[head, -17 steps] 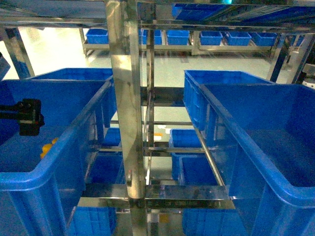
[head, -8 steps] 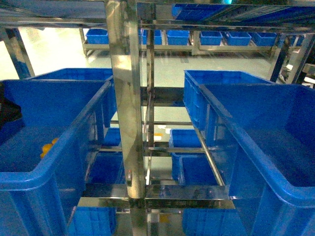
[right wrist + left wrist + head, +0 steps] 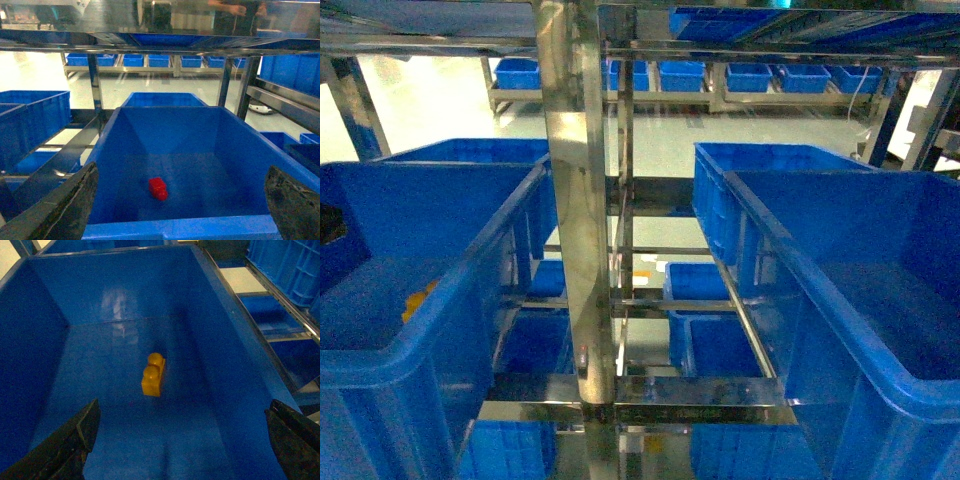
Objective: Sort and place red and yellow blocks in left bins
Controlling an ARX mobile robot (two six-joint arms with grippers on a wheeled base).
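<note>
Yellow block (image 3: 153, 374): studded orange-yellow brick, lying on the floor of a deep blue bin (image 3: 125, 300), roughly mid-floor, touching no wall; in the head view it is showing only as a yellow sliver (image 3: 420, 298) behind the near rim of the left bin (image 3: 400, 365). Red block (image 3: 158, 188): lying on the floor of another blue bin (image 3: 165, 125), near its front wall, seen from the right wrist. Left gripper (image 3: 182, 440): jaws standing wide, holding nothing, hanging above the yellow block's bin. Right gripper (image 3: 182, 202): jaws likewise spread wide, empty, facing the red block's bin from outside its front rim. Step, as judged: both blocks are sitting released in bins, so placing looks done or nearly so. Whether the red block's bin counts as a left bin cannot be told here; if not, the next move is calling for a reach down over the rim and a grasp across the block's narrow sides.
</note>
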